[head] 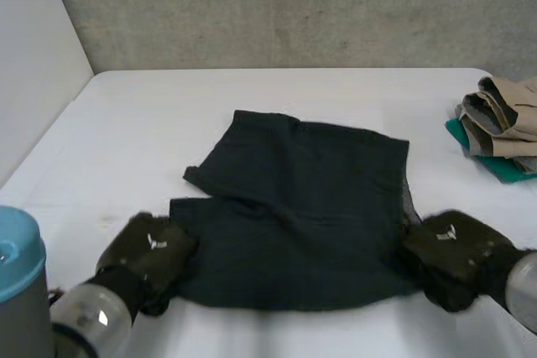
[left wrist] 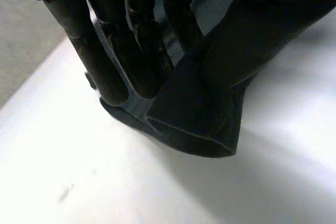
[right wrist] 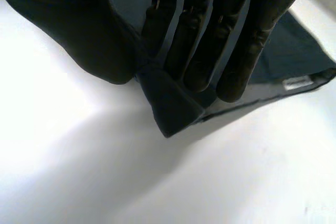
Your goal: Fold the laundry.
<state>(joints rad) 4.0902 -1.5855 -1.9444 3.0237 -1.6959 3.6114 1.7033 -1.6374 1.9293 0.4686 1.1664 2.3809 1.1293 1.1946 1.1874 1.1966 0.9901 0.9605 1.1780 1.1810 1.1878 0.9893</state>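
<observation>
Well, unreadable white label (right wrist: pixel 296 83) on dark shorts (right wrist: pixel 302 51).

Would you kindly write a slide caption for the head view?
Left hand and right hand grip the near corners of a dark garment on the white table; folded clothes lie aside.

From the head: looking down from behind and between the arms (head: pixel 84 316), across the table (head: pixel 134 123) to its far edge. From each wrist: very close, along the palm, left hand (left wrist: pixel 121 30) and right hand (right wrist: pixel 210 35) each at a near corner of the dark shorts (head: pixel 302 207). Shared with the head view: both corners, toward the table's near edge.
</observation>
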